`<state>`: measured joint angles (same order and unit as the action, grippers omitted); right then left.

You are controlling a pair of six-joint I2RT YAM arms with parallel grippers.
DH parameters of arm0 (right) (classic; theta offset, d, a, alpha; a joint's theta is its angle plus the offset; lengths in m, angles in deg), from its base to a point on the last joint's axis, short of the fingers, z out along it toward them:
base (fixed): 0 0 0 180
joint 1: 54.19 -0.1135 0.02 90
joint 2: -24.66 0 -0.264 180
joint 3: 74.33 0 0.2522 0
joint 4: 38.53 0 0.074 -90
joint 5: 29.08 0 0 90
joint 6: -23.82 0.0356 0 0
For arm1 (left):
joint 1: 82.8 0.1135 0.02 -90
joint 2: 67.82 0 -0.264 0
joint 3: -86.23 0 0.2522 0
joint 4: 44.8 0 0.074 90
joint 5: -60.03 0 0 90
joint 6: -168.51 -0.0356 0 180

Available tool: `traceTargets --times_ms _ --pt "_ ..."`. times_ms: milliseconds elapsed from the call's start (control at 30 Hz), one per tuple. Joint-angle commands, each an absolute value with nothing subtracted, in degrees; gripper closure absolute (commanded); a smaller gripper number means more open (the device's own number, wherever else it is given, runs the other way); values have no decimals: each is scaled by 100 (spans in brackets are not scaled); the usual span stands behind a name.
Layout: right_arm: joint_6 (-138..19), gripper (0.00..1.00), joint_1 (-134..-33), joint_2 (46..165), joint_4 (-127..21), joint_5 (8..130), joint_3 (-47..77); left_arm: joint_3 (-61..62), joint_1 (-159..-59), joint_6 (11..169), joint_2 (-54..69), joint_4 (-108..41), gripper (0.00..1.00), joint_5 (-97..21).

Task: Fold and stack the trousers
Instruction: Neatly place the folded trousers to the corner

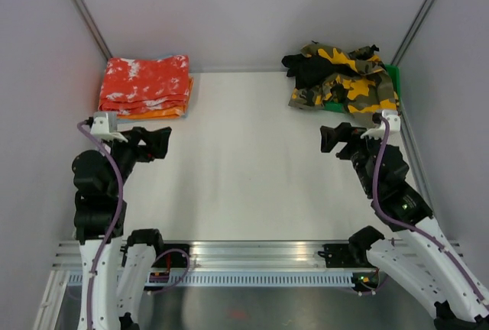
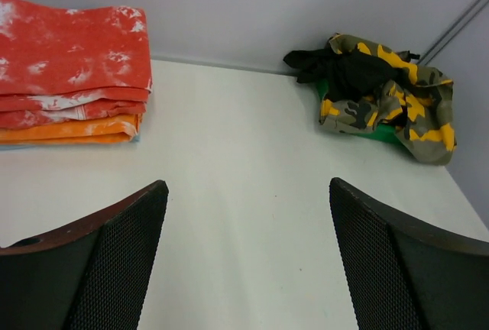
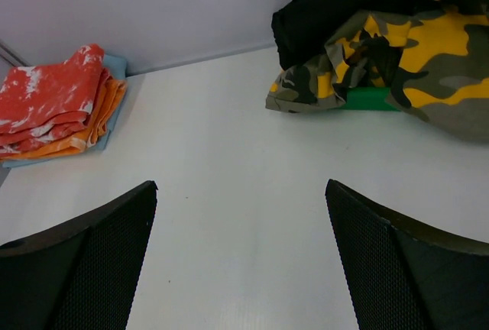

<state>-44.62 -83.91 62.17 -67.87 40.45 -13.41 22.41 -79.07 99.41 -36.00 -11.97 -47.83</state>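
The red trousers with white splotches (image 1: 145,82) lie folded on top of a stack in the back left corner, over an orange pair (image 1: 164,111); they show too in the left wrist view (image 2: 69,55) and the right wrist view (image 3: 50,101). My left gripper (image 1: 162,143) hovers open just in front of the stack, nothing between its fingers (image 2: 122,253). My right gripper (image 1: 330,140) is open and empty, near the heap of camouflage and black trousers (image 1: 344,78) at the back right.
The unfolded heap (image 2: 382,93) rests on a green bin (image 3: 370,99) in the back right corner. Grey walls close in the white table (image 1: 244,169) on three sides. A metal rail (image 1: 252,257) runs along the near edge.
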Motion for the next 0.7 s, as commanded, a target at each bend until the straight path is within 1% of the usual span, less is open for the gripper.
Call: traceTargets --times_ms 0,33,167,300,467,667 --pt "-4218 2 -8373 5746 -6916 3561 -1794 2325 -8068 9187 -3968 -310 8 -4475" --pt "-4192 2 -8381 5674 -7056 3430 -1838 2342 -8147 9178 -4047 -275 6 -4447" --pt "-4139 2 -8390 5533 -7303 3061 -2022 2544 -8499 9178 -4250 -362 4 -4280" --pt "-3990 2 -8381 5533 -7286 2963 -2128 2720 -8719 9187 -4469 -371 0 -3982" --pt "-3779 2 -8381 5726 -7032 3139 -2163 2870 -8780 9239 -4549 -362 0 -3806" --pt "-3972 2 -8381 6051 -6855 3104 -1979 2861 -8781 9248 -4646 -309 0 -3446"
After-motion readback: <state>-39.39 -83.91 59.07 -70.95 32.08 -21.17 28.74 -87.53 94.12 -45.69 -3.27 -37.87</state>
